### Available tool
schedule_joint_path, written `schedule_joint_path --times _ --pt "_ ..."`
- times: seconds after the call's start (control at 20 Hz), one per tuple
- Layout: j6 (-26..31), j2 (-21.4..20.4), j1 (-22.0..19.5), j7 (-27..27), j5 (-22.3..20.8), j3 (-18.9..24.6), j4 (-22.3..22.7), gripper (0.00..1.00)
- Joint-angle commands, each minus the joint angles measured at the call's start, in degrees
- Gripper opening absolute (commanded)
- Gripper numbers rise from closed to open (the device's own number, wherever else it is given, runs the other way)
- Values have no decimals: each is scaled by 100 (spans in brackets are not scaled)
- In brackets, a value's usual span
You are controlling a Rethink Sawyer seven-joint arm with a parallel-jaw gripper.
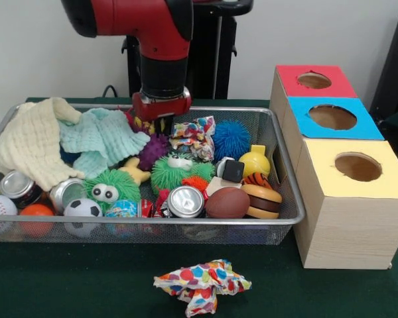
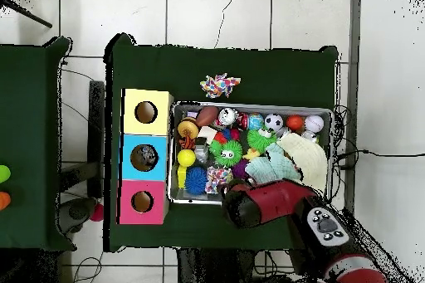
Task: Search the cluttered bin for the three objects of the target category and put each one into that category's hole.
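Observation:
The wire-mesh bin (image 1: 286,173) lies on the green table, full of toys, balls, cans and cloths. My gripper (image 1: 160,124) hangs over the bin's far side, just above a purple spiky ball (image 1: 152,151) and beside a patterned cloth (image 1: 194,136). It appears to hold nothing. The blue-topped box's hole (image 1: 332,117) is in the middle of three boxes right of the bin. In the overhead view the arm (image 2: 266,201) covers the gripper at the bin's lower edge (image 2: 249,202), and the blue box's hole (image 2: 144,158) lies left of the bin.
A red-topped box (image 1: 315,81) and a yellow-topped box (image 1: 358,167) flank the blue one. A cream cloth (image 1: 33,139) and a mint cloth (image 1: 103,136) fill the bin's left. A second patterned cloth (image 1: 202,283) lies on the table in front of the bin.

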Motion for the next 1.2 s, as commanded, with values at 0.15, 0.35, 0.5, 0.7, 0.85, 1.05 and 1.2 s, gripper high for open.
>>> schedule_joint_path --times 0.15,0.35,0.5,0.7,0.85,1.05,1.2 --pt "2211 -1078 -1025 -874 1331 1580 1178 0" --pt "2180 -1281 -1455 -452 1950 2107 1548 0" --pt "2181 -1396 -1566 -333 2159 2289 1636 0" --pt "2167 -1370 -1603 -314 2195 2428 1604 0" --pt "2040 -1326 -1625 -210 2189 2473 1606 0" --pt "1407 -1306 -1633 163 2067 2449 1623 0" --pt "883 -1253 -1642 548 2037 2367 1685 100"
